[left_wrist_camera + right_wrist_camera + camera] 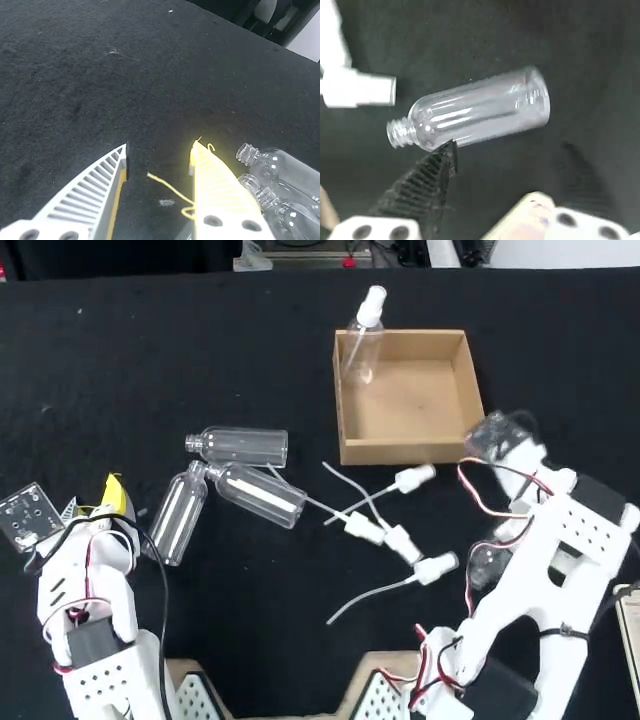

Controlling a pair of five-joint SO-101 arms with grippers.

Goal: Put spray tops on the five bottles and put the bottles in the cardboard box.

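Bottle with spray top upright in far left corner of cardboard box; three open bottles lying clustered on black tabletop between box and left arm; fifth bottle open, on its side below right arm, neck toward a loose top. Four loose spray tops with tubes scattered on tabletop just in front of box. Left claw apart and empty, low over tabletop beside necks of three clustered bottles; right claw apart, nothing clamped, black finger tip at fifth bottle's shoulder, contact unclear.
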